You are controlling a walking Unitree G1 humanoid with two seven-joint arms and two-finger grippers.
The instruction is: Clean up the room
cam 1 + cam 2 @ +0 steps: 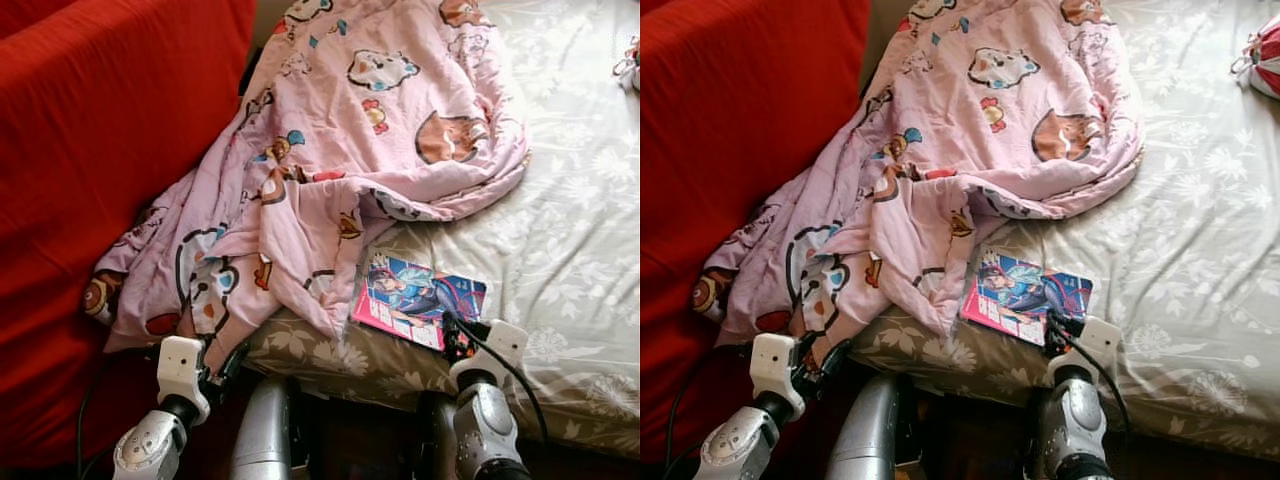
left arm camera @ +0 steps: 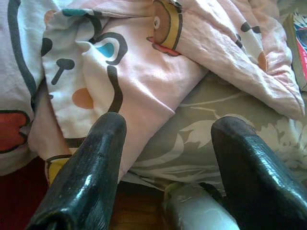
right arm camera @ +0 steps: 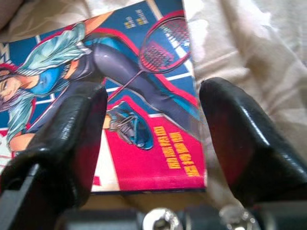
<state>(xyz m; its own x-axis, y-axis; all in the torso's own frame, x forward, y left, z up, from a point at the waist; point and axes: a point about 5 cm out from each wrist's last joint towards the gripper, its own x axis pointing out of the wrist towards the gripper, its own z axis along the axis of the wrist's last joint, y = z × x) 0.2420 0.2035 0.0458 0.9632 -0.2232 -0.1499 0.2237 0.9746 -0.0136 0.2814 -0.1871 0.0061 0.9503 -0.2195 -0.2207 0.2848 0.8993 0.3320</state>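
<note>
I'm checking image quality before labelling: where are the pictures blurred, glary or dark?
Left eye view: sharp enough, sheet washed out at right. Left wrist view: quilt clear, left pincer fingers near and soft. Right wrist view: comic book readable, right pincer fingers blurred, with glossy highlights.

Small yellow characters on the comic book [image 3: 144, 96] cover's pink corner — too blurred to read

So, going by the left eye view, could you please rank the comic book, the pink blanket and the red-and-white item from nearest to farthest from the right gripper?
1. Comic book, at the right gripper, bed's near edge.
2. Pink blanket, left, further up.
3. Red-and-white item, far right corner.
</note>
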